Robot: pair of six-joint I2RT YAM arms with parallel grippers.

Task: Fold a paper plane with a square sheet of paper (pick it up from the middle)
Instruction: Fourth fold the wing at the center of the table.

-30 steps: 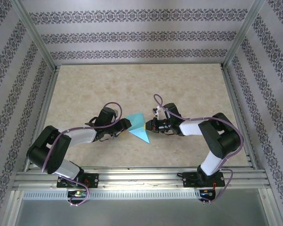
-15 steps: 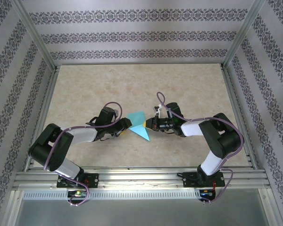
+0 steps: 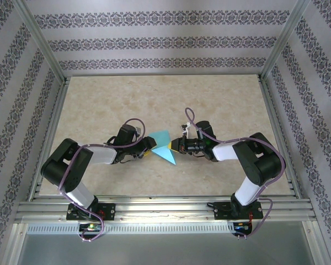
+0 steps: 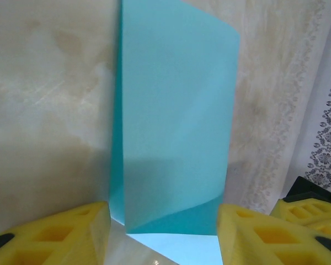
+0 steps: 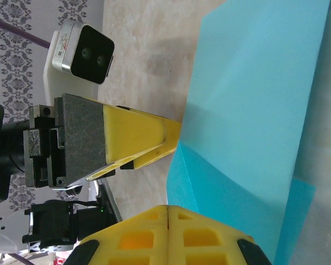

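The square sheet of paper (image 3: 163, 147) is a creased turquoise shape on the table between my two grippers. One flap of the paper (image 4: 176, 110) stands up from a fold. My left gripper (image 3: 149, 146) reaches in from the left and is open. In the left wrist view the left gripper (image 4: 163, 223) has its yellow fingers either side of the paper, which spans the gap. My right gripper (image 3: 174, 146) comes from the right. Its fingers (image 5: 167, 208) are shut together with the paper pinched between them. Their tip lies against the paper (image 5: 254, 110) at its lower folded edge.
The beige table (image 3: 220, 105) is ringed by a metal frame (image 3: 273, 132) and patterned walls. Both arm bases sit at the near rail (image 3: 165, 207). A left finger (image 5: 138, 135) and its wrist camera (image 5: 83, 52) face the right wrist close by.
My right gripper has turned a little against the paper. The left arm has shifted its elbow inward and its jaws have narrowed slightly. The paper moved a little away from the near edge.
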